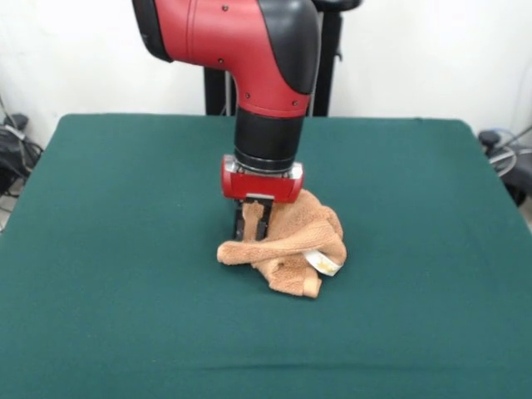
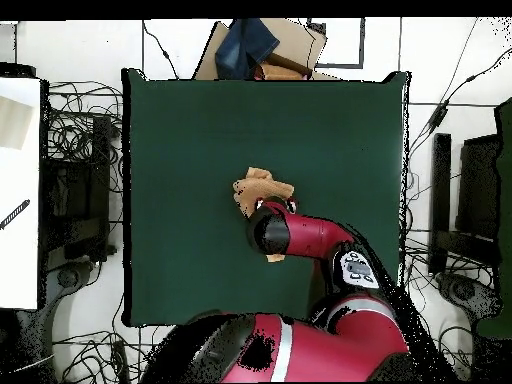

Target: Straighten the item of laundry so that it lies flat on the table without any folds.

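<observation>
Table (image 1: 100,274): dark green cloth. Red-and-black arm (image 1: 270,75): reaches down vertically near the table's middle. Peach-tan terry towel (image 1: 291,245): crumpled heap, mid-table, white label (image 1: 322,263) showing. Pincer (image 1: 253,223): closed on a raised towel fold.

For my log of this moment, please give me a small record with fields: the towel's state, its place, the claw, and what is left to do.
towel state: terry towel bunched in a crumpled heap, not flat; white label showing at its near side in the front view
towel place: near the middle of the green table
claw: claw down at the heap's edge, shut on a fold of towel
arm: directly above the towel, hiding part of it in the overhead view
left to do: all the straightening; folds remain
</observation>
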